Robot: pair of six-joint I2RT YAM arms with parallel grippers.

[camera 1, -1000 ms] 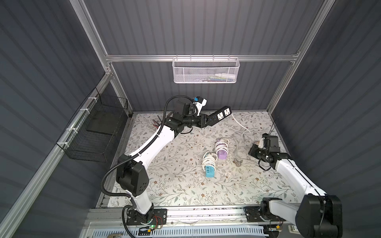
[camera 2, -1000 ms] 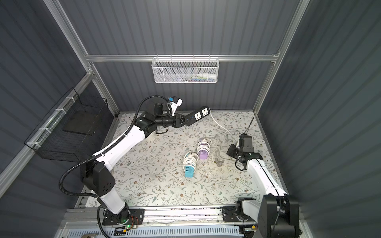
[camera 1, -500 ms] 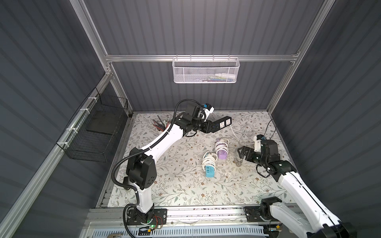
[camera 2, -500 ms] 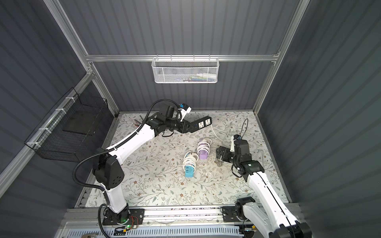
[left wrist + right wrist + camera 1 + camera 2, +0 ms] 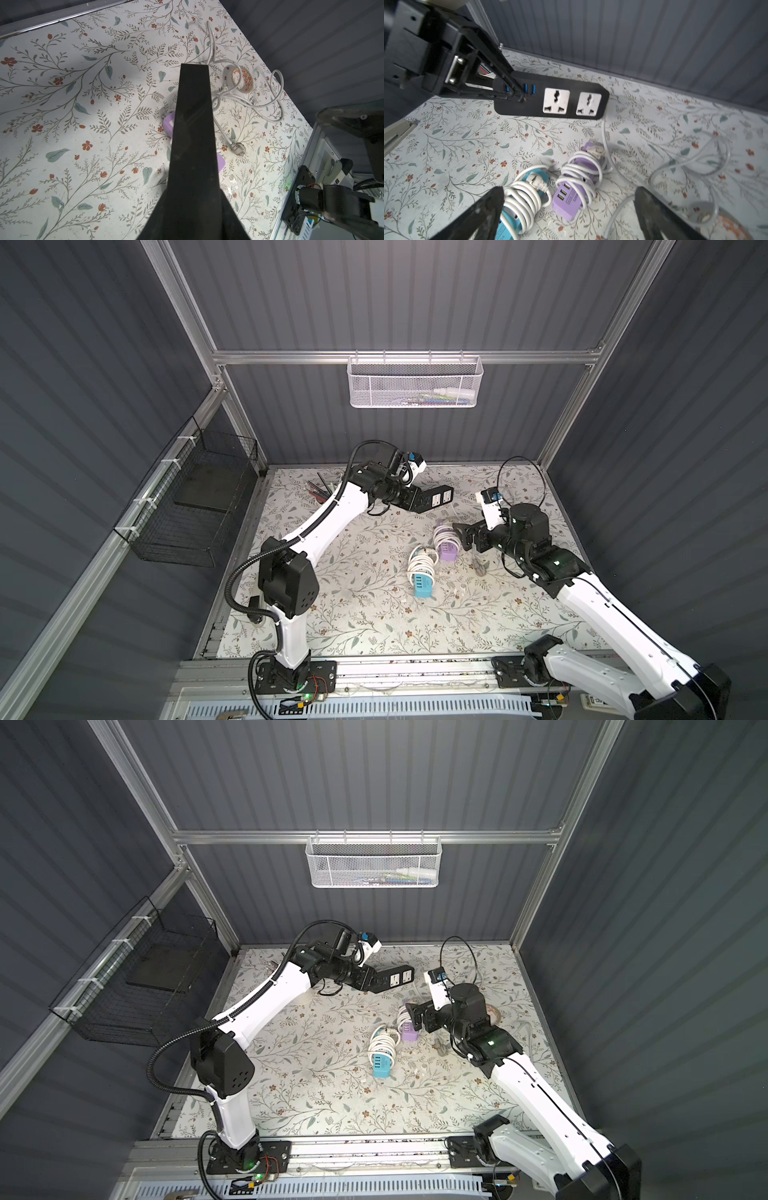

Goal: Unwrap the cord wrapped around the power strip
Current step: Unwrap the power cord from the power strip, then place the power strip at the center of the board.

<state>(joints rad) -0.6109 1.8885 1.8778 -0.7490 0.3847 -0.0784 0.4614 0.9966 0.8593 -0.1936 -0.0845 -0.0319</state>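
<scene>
My left gripper (image 5: pixel 412 504) is shut on the USB end of a black power strip (image 5: pixel 437 500) and holds it level above the mat at the back; the right wrist view shows its fingers (image 5: pixel 515 89) clamped there. In the left wrist view the strip (image 5: pixel 193 133) hides the jaws. Its grey cord (image 5: pixel 252 104) lies loose on the mat, off the strip, with the plug (image 5: pixel 480 568) at its end. My right gripper (image 5: pixel 464 536) stands open high above a purple strip (image 5: pixel 569 204) wound in white cord. A blue strip (image 5: pixel 510 223), also cord-wound, lies beside it.
A roll of tape (image 5: pixel 242 80) lies among the loose cord loops near the right wall. A cup of pens (image 5: pixel 322 491) stands at the back left. A wire basket (image 5: pixel 415 381) hangs on the back wall and a black mesh basket (image 5: pixel 195 506) on the left wall.
The left arm has lowered the black strip closer to the mat. The right gripper has opened and moved left, towards the purple strip.
</scene>
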